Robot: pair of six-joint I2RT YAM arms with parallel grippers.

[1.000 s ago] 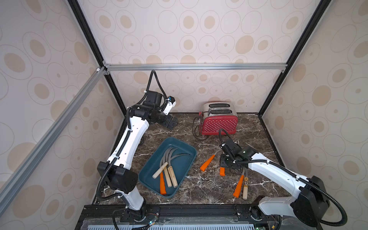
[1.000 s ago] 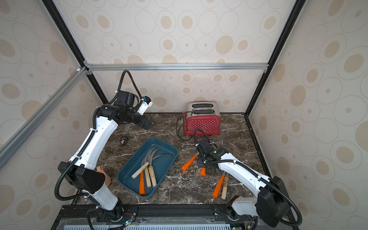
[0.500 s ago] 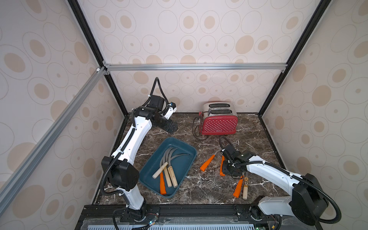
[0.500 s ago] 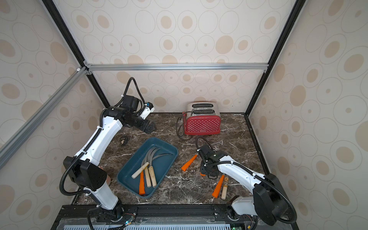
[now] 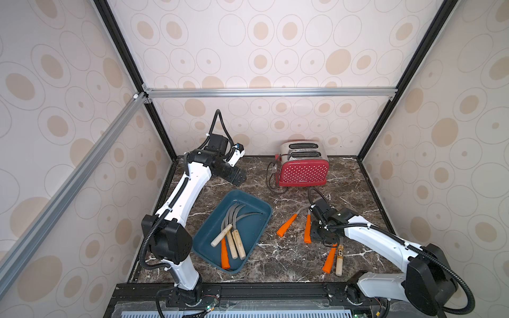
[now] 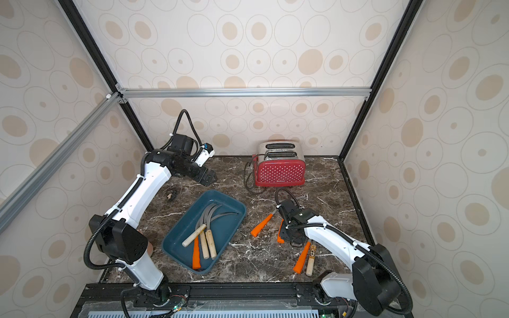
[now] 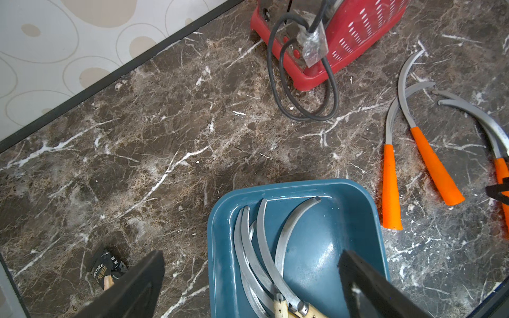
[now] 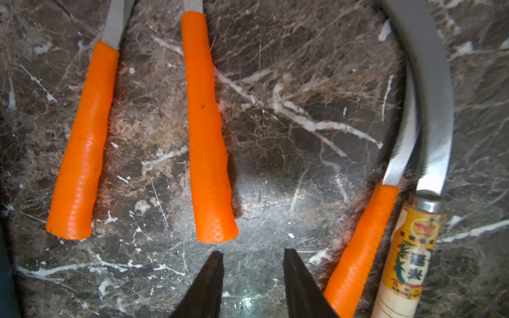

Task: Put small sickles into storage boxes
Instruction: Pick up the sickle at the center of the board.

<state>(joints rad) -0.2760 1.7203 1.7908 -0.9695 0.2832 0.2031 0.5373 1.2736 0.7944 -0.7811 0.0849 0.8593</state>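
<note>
Four sickles [image 5: 238, 243] in tray [image 5: 254, 230] — left gripper [image 7: 250, 256] spread wide, right gripper [image 8: 252, 254] narrowly parted, empty.

four small sickles [image 5: 237, 242] lie bunched in the teal tray [image 5: 254, 230], four loose sickles [image 5: 287, 225] flat beside it.

Beige oval-print walls [image 5: 275, 41], alu crossbar [image 5: 270, 92], dark marble tabletop [image 5: 289, 261] w/ white veins.

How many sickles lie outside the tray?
4: two orange-handled sickles right of the tray; a third orange-handled sickle and a wooden-handled sickle nearer the front. None seems hidden.
</note>
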